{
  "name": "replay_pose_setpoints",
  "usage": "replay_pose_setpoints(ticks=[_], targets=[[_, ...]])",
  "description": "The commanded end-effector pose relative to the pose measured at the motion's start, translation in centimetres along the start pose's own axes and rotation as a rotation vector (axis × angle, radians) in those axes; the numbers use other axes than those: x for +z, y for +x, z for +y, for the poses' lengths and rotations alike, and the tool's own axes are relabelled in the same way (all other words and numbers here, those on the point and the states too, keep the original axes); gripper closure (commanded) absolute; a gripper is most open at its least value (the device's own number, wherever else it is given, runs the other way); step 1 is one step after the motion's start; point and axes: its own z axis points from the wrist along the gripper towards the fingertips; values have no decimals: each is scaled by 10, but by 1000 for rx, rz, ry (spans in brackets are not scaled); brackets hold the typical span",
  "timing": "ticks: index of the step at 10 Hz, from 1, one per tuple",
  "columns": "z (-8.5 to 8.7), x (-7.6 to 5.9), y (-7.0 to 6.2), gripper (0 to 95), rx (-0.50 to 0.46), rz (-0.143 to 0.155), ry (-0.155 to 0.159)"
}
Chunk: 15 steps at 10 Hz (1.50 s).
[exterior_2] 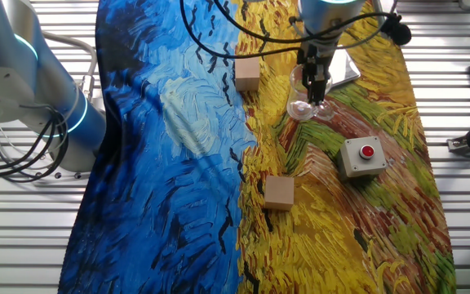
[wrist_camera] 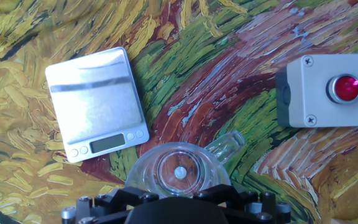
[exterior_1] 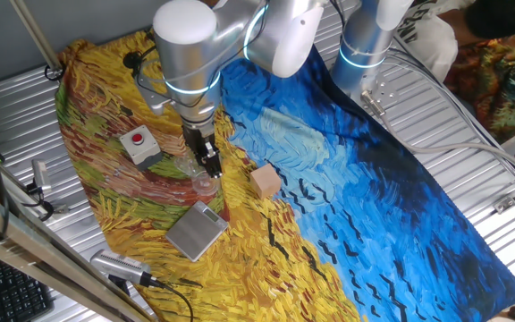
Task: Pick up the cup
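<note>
The cup point(exterior_1: 201, 182) is small, clear and has a handle. I see it against the yellow part of the painted cloth, between the grey button box and the silver scale. My gripper point(exterior_1: 211, 167) reaches straight down onto it, with the narrow fingers close together at the cup's rim. In the other fixed view the fingers point(exterior_2: 317, 82) reach into the cup point(exterior_2: 303, 104). In the hand view the cup point(wrist_camera: 178, 169) fills the bottom centre right under the gripper body, handle towards the upper right. The fingertips are hidden there. I cannot tell whether the cup is off the cloth.
A grey box with a red button point(exterior_1: 139, 146) lies left of the cup and a silver scale point(exterior_1: 196, 231) in front of it. A tan wooden block point(exterior_1: 265, 181) sits to the right, and another point(exterior_2: 279, 193) shows in the other fixed view. Metal slats surround the cloth.
</note>
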Motion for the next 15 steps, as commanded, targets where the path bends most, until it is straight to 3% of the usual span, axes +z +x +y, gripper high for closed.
replay_pose_setpoints(ticks=[1,4,15], targets=[[0,0,0,950,9,6,-2],[0,-3,1,950,3,6,12],[-5,-17,6,950,-1,8,11]])
